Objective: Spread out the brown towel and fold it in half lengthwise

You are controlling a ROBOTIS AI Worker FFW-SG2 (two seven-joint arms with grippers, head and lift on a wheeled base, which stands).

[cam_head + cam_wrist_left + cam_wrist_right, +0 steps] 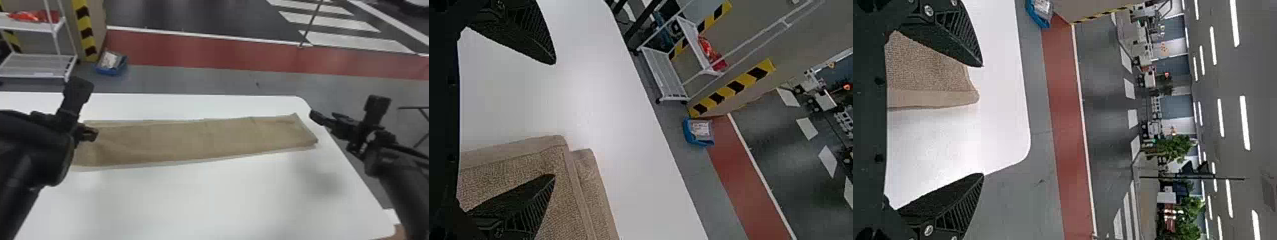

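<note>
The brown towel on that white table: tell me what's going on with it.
A robot is at work on the brown towel, which lies in a long, narrow strip on the white table and looks already folded lengthwise, its layers slightly uneven at the edges. The left gripper is open at the towel's left end, and the right gripper is open by its right end. Neither has the cloth pinched between its fingers.

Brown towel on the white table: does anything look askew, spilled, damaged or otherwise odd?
Slightly askew: at the end on the robot's left, the layers of the towel don't line up, one hem sticking out past the other, and soft wrinkles show nearby, so the fold looks uneven. No spill or damage stands out.
</note>
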